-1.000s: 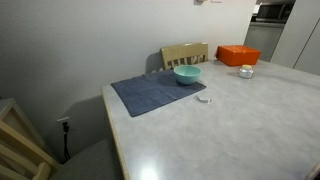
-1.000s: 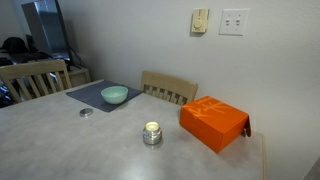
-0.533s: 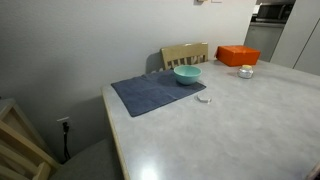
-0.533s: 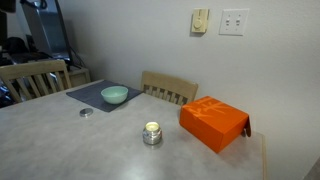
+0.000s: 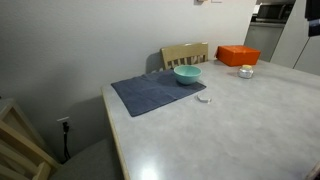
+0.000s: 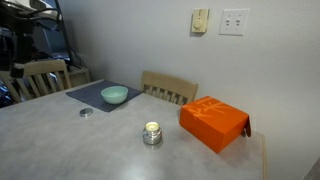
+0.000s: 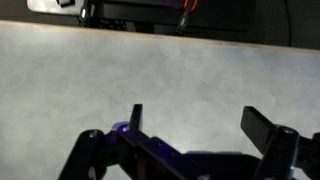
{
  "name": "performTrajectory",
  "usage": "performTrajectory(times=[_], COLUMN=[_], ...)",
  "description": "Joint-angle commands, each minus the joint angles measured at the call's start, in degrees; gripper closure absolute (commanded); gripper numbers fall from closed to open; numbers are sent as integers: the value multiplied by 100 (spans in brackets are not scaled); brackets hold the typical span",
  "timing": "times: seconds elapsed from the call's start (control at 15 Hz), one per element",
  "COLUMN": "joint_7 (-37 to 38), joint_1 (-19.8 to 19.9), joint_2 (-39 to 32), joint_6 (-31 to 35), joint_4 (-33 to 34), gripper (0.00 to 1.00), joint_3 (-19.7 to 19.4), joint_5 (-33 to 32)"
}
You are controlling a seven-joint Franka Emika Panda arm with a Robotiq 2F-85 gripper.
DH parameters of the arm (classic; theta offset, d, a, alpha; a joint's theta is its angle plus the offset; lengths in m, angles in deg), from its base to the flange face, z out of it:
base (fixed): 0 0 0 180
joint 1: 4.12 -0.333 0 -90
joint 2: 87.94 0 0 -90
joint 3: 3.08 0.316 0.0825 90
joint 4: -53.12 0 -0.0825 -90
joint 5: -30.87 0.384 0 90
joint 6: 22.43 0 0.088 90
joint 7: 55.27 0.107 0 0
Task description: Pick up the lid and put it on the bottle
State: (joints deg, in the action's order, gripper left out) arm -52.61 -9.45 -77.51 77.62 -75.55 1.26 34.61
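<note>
The lid (image 5: 204, 98) is a tiny flat whitish-grey cap lying on the table just off the blue mat; it also shows in an exterior view (image 6: 85, 112). The bottle (image 5: 245, 71) is small, squat and silvery with a pale yellow top, and stands open-topped near the orange box; it shows closer in an exterior view (image 6: 152, 133). In the wrist view my gripper (image 7: 200, 122) is open and empty, over bare grey table. Neither lid nor bottle shows there. Part of my arm (image 6: 30, 20) is at the frame edge, far from both.
A teal bowl (image 5: 187, 74) sits on a blue mat (image 5: 150, 95). An orange box (image 6: 214, 122) lies near the bottle. Wooden chairs (image 6: 168, 88) stand at the table's edges. The wall is close behind.
My arm has come into view at the edge of both exterior views. The lid, bottle, bowl and box have not moved.
</note>
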Motion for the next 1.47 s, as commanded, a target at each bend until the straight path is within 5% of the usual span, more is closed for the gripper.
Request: performTrajectory(times=[0.0, 0.2, 0.67, 1.0, 1.4], joint_7=[-580, -1178, -968, -830, -349], joint_1=[-67, -214, -243, -397, -724], joint_2=[-238, -736, -987, -2065, -3344], joint_6=[1313, 2121, 2256, 2512, 2709], joint_4=[-219, -249, -192, 550, 1613], gripper=[0, 0, 0, 0, 0], joint_3=[9, 71, 165, 374, 440], joint_5=[299, 585, 364, 188, -747])
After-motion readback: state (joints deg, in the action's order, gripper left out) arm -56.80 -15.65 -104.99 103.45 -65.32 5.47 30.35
